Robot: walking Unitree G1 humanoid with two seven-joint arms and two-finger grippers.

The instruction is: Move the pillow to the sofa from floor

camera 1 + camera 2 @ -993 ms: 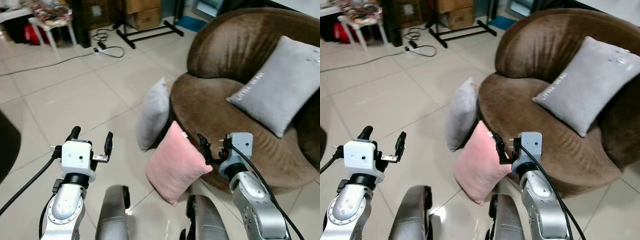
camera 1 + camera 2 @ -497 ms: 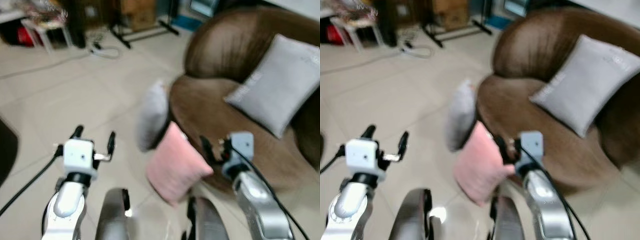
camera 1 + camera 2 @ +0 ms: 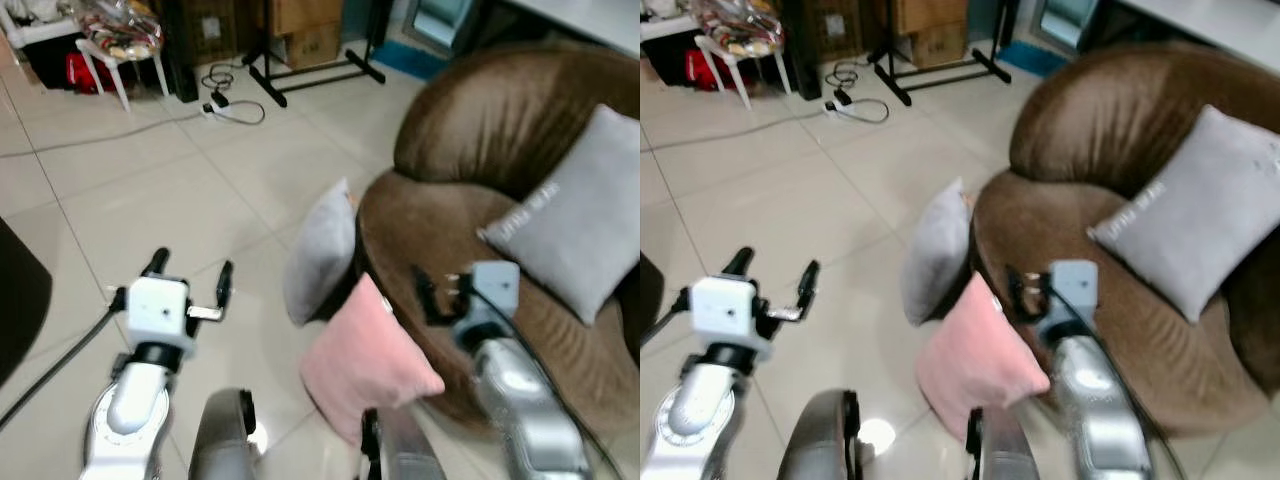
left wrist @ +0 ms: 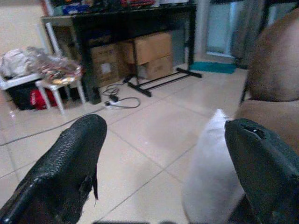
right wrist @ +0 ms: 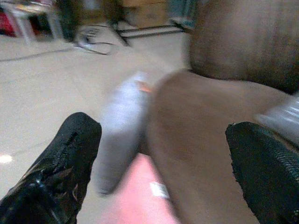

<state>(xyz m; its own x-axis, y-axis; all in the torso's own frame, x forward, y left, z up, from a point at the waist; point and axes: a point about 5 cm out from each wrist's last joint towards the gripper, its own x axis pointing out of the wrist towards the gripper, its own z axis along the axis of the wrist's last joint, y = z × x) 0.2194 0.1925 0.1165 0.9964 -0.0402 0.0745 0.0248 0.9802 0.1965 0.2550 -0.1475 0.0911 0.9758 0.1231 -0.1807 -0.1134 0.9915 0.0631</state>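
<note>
A pink pillow stands on the tiled floor, leaning on the front of the round brown sofa. A grey pillow leans upright on the sofa just beyond it, and the left wrist view shows this grey pillow too. Another grey pillow rests on the sofa seat. My right gripper hovers open to the right of the pink pillow's top corner, holding nothing; its wrist view shows the pink pillow below. My left gripper is open over bare floor, left of both floor pillows.
At the back are a black stand, a power strip with cables, a white stool and cardboard boxes. A dark mat lies at the left edge. Open tiles stretch to the left.
The whole view has shifted and was blurred half a second ago, so the camera moved. Both grippers stay open and the pillows lie as before.
</note>
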